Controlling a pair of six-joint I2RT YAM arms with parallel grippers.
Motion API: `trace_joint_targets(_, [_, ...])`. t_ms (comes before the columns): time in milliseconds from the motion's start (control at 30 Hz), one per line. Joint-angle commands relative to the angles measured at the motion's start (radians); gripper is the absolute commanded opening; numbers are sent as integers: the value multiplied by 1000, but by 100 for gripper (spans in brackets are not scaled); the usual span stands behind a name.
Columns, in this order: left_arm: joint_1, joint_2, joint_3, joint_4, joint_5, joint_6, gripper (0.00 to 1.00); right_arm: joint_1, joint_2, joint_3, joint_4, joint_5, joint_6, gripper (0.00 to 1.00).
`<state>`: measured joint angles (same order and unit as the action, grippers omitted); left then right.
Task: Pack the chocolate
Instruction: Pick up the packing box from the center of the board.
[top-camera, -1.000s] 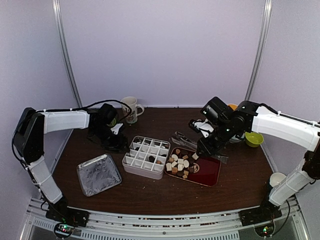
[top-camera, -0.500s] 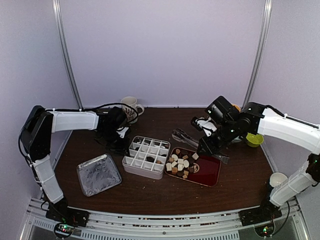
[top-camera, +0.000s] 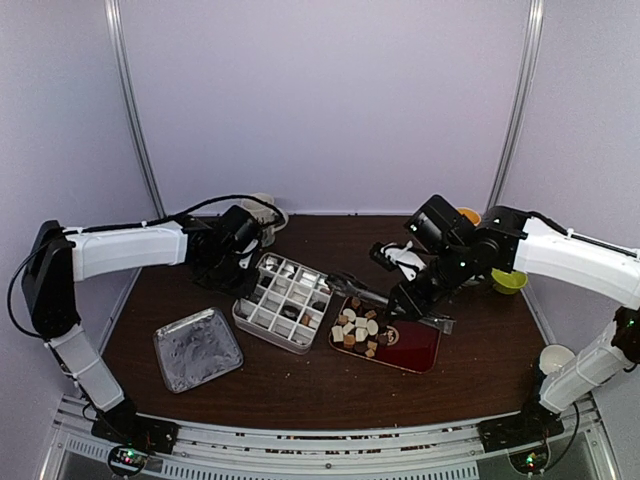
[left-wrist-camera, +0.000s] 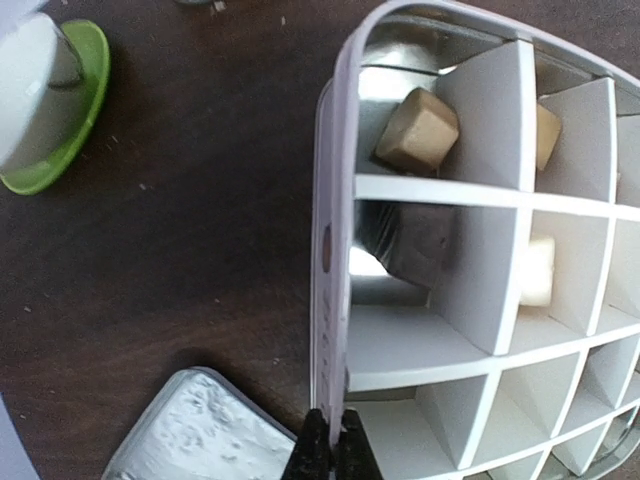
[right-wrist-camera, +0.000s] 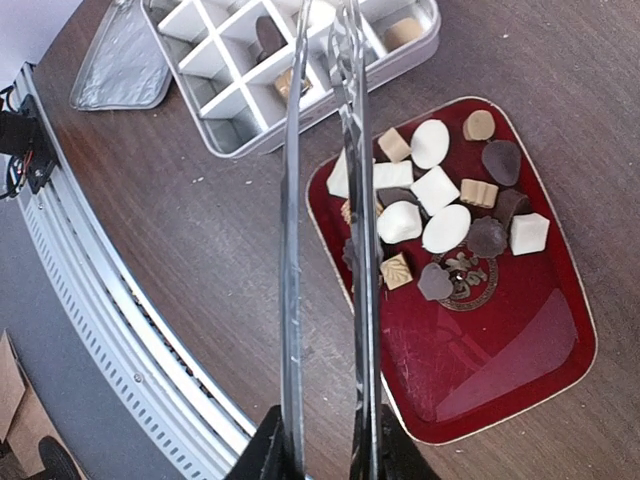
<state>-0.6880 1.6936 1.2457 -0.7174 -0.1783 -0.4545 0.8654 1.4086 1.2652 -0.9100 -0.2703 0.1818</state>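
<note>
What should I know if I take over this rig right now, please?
The left gripper is shut on the rim of the box.
The right gripper is shut on the tongs, which reach over the tray toward the box.
Most chocolate lies on the tray.
Done: a few pieces sit in box cells.
Left: move the remaining pieces across; many cells are empty.

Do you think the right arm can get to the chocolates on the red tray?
Probably yes. The right gripper holds the tongs, which hang over the chocolates on the red tray with their arms apart. Nothing covers the chocolates or sits between them and the tongs.
</note>
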Motion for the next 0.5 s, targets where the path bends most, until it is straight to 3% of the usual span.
trace_joint_targets(0, [-72, -128, -40, 154, -204, 69, 0, 24, -8, 32, -15, -59, -16, 27])
trace_joint_targets(300, [-139, -212, -135, 272, -333, 124, 0, 107, 39, 95, -74, -25, -47, 27])
trace_joint_targets(467, [-155, -246, -182, 326, -336, 135, 0, 126, 42, 93, -63, -1, -15, 27])
